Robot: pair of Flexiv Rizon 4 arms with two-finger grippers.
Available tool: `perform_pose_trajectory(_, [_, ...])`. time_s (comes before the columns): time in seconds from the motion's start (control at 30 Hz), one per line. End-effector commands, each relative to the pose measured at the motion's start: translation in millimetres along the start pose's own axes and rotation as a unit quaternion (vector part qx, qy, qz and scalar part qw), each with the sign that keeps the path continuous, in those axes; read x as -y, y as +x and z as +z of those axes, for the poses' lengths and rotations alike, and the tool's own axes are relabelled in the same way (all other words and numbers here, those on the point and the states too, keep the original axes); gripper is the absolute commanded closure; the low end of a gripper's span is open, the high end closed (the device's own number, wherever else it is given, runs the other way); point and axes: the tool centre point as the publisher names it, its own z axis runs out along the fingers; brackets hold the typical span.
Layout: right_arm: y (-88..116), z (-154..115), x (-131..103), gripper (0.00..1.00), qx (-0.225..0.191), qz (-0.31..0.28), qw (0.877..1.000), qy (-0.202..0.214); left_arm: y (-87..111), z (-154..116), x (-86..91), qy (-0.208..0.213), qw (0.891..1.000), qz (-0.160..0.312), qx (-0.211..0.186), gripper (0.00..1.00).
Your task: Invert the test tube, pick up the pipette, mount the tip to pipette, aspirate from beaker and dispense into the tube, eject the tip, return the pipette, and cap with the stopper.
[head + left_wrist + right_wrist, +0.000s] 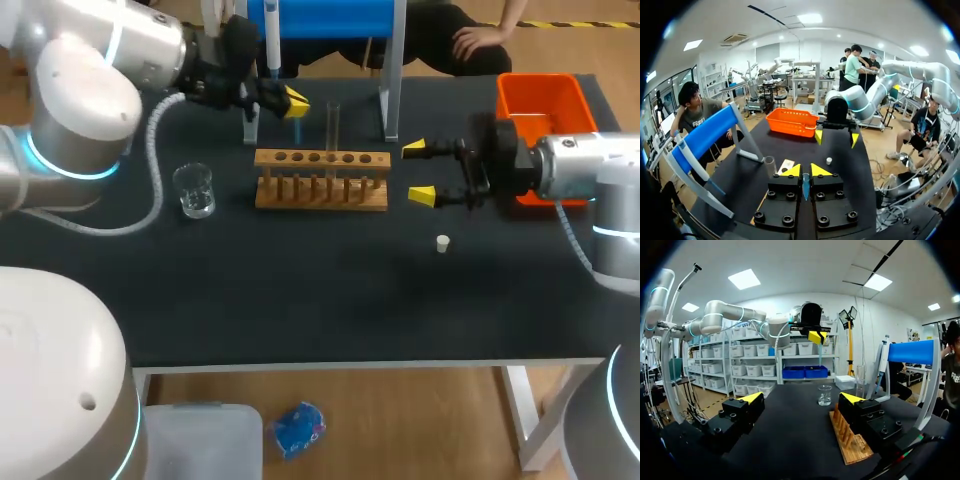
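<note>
Above black table (300, 300), left hand (805, 170) pinches blue tip (805, 187); right hand (417, 172) wide, empty.

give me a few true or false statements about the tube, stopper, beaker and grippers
1. The tube stands upright in the rack. True.
2. The stopper caps the tube. False: it lies on the table, near the right gripper.
3. The right gripper is open and empty. True.
4. The beaker sits in the orange bin. False: it stands on the table, left of the rack.
5. The left gripper is open. False: it is shut on a thin blue tip.
</note>
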Motion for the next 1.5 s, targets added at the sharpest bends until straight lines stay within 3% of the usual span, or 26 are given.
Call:
perform_pose_trajectory(0.03, [0.5, -0.1, 0.3, 0.00, 0.000, 0.000, 1.000, 0.000, 7.2, 26.7, 4.4, 0.001, 1.000, -0.003, -0.007, 1.00])
perform_pose_trajectory(0.47, [0.5, -0.1, 0.3, 0.00, 0.000, 0.000, 1.000, 0.000, 29.4, 69.2, 15.3, 0.027, 0.998, -0.017, -0.048, 1.00])
perform_pose_trajectory(0.67, [0.5, -0.1, 0.3, 0.00, 0.000, 0.000, 1.000, 0.000, 39.8, 82.2, 17.6, 0.020, 0.997, -0.013, -0.071, 1.00])
perform_pose_trajectory(1.0, [0.5, -0.1, 0.3, 0.00, 0.000, 0.000, 1.000, 0.000, 39.8, 82.2, 17.6, 0.020, 0.997, -0.013, -0.071, 1.00])
perform_pose_trajectory(1.5, [-2.2, 24.8, -17.9, 0.00, -0.040, -0.006, 0.999, -0.021, 39.8, 82.2, 17.6, 0.020, 0.997, -0.013, -0.071, 1.00])
